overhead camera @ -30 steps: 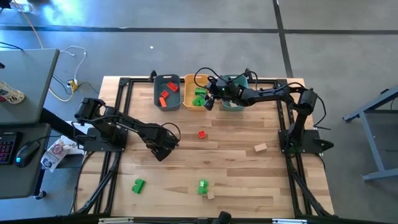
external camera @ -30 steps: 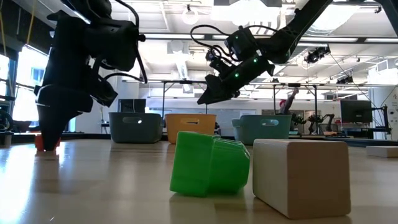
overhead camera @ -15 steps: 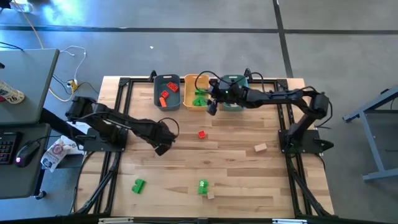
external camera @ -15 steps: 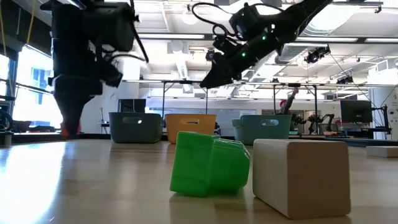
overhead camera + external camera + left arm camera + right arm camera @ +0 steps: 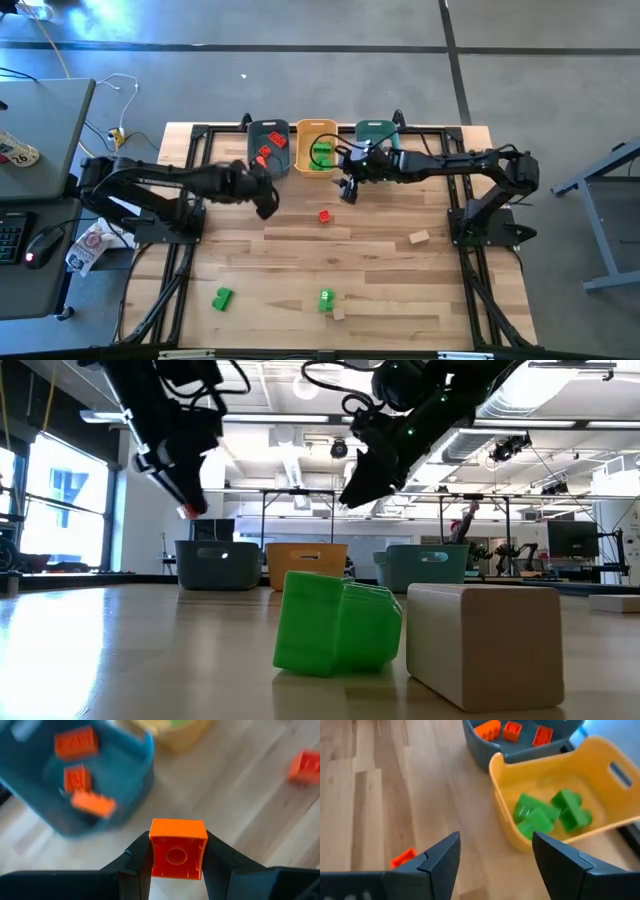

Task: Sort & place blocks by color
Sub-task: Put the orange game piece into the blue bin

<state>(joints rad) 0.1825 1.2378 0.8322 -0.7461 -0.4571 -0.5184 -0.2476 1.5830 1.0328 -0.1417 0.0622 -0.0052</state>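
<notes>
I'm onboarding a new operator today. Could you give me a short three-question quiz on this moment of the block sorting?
1. True or false: the left claw grips a red-orange block.
2. The green blocks lie in which bin? A) blue-grey B) orange-yellow C) teal
3. Fill in: the right claw is ___, with nothing between its fingers.

Key: 1 true. 2 B, the orange-yellow bin. 3 open.
</notes>
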